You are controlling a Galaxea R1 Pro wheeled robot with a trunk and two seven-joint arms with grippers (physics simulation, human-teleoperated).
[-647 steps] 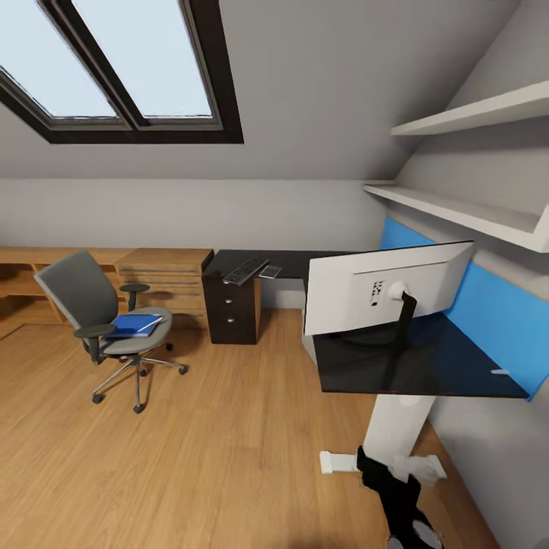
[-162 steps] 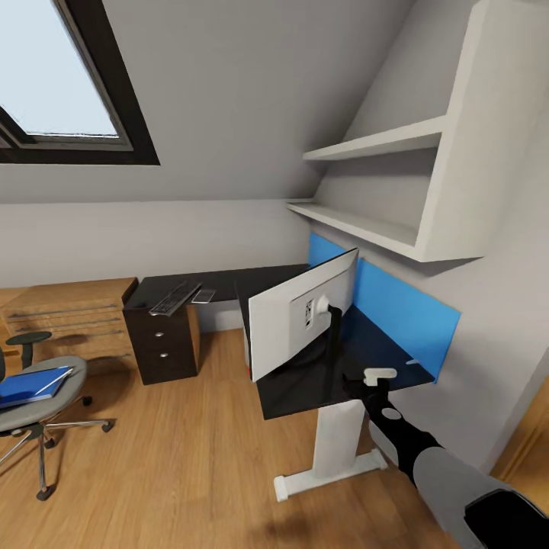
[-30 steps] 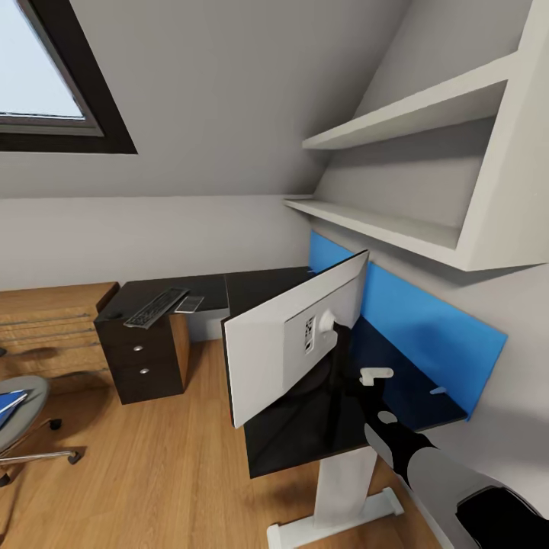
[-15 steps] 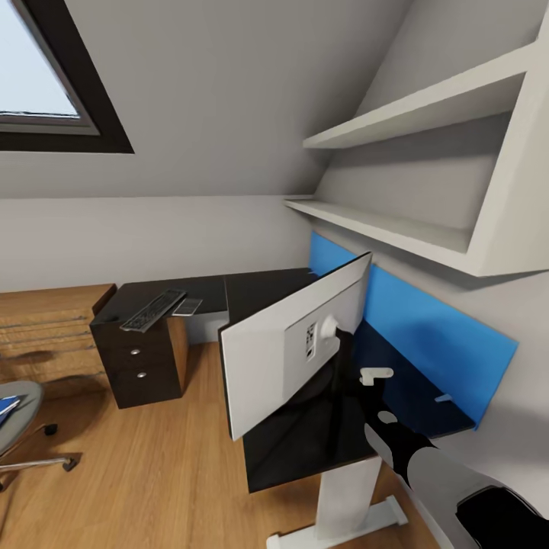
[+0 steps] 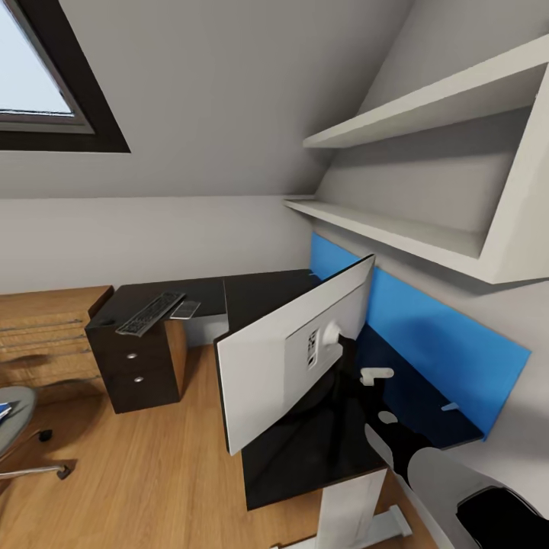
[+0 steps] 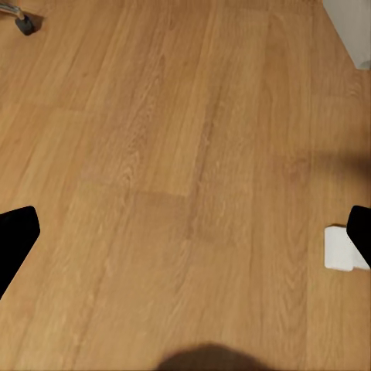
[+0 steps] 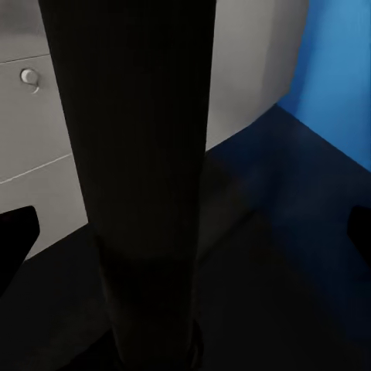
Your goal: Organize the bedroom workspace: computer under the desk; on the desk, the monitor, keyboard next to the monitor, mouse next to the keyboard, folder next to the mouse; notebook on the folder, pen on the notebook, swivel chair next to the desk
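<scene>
right gripper (image 7: pixel 185 232) spread open, facing the monitor (image 5: pixel 293 347) stand's upright post dead ahead between its fingers, monitor standing on the desk (image 5: pixel 427 412) with its back to the robot; left gripper (image 6: pixel 185 239) open over floor.

My right gripper (image 7: pixel 185 232) is wide open with the monitor (image 5: pixel 293 347) stand's black post (image 7: pixel 131 178) dead ahead between the fingers, so no way straight through. Bare desk (image 5: pixel 415 396) runs from the post to the blue wall panel (image 5: pixel 427 335). Shelves (image 5: pixel 396 229) overhang it up top. Left gripper (image 6: pixel 185 232) has plain wooden floor (image 6: pixel 178 154) under it.
</scene>
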